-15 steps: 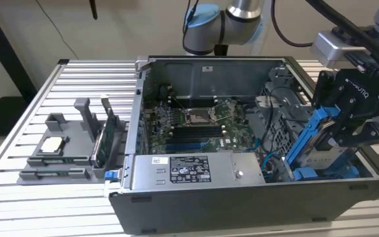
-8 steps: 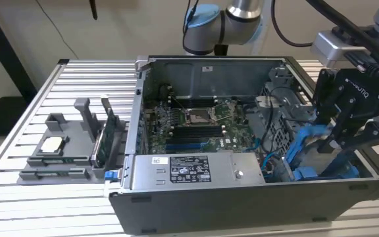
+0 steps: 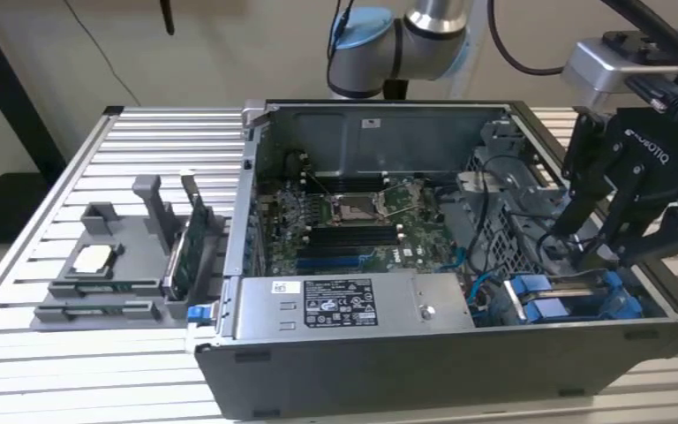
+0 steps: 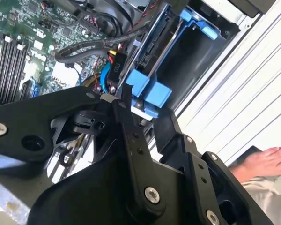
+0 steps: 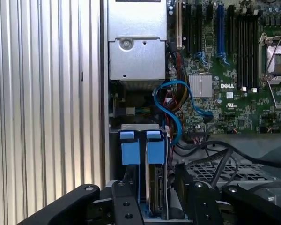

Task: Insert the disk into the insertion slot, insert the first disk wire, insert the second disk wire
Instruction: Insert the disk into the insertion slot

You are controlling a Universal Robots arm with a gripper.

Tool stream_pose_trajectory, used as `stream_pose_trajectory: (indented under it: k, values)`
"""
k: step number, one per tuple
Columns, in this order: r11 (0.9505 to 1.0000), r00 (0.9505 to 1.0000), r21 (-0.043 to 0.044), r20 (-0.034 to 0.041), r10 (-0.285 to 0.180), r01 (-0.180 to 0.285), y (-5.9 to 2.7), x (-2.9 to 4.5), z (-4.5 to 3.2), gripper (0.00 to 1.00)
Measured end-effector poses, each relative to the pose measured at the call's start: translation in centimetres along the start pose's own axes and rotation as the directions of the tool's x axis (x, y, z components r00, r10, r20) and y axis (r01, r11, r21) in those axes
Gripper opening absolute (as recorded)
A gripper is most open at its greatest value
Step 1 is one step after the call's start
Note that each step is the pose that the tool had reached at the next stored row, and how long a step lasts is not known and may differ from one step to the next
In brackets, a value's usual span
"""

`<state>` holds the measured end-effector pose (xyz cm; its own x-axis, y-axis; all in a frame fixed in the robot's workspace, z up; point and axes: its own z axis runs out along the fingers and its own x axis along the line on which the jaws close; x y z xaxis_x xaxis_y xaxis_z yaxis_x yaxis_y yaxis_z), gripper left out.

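Note:
The disk (image 5: 155,187), silver-grey in a blue carrier frame, stands on edge in the insertion slot (image 5: 140,127), its two blue tabs (image 5: 143,151) at the mouth. In the exterior view the disk (image 3: 563,293) sits at the case's front corner on that view's right. My gripper (image 5: 155,171) hovers above the disk, its fingers part open and clear of it. A blue disk wire (image 5: 178,101) curls down to the slot. A black plug with red and yellow wires (image 4: 115,65) lies beside the disk (image 4: 152,47). Whether either is plugged in is hidden.
The grey power-supply box (image 3: 339,305) sits just beside the slot, with the motherboard (image 3: 351,221) behind it. A grey fixture holding parts (image 3: 109,274) stands on the slatted table (image 3: 80,371) at the exterior view's left. A person's hand (image 4: 267,161) rests outside the case.

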<state>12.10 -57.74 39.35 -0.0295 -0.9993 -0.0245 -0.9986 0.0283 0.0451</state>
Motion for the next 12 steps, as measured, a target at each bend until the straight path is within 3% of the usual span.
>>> stream_pose_trajectory:
  k: [5,12]
  values:
    - [1.0000,1.0000,0.0000,0.0002,0.000,0.000,-0.04,-0.20,-0.04,0.47]
    - [1.0000,1.0000,0.0000,0.0002,0.000,0.000,-1.09,-0.50,-0.08,0.47]
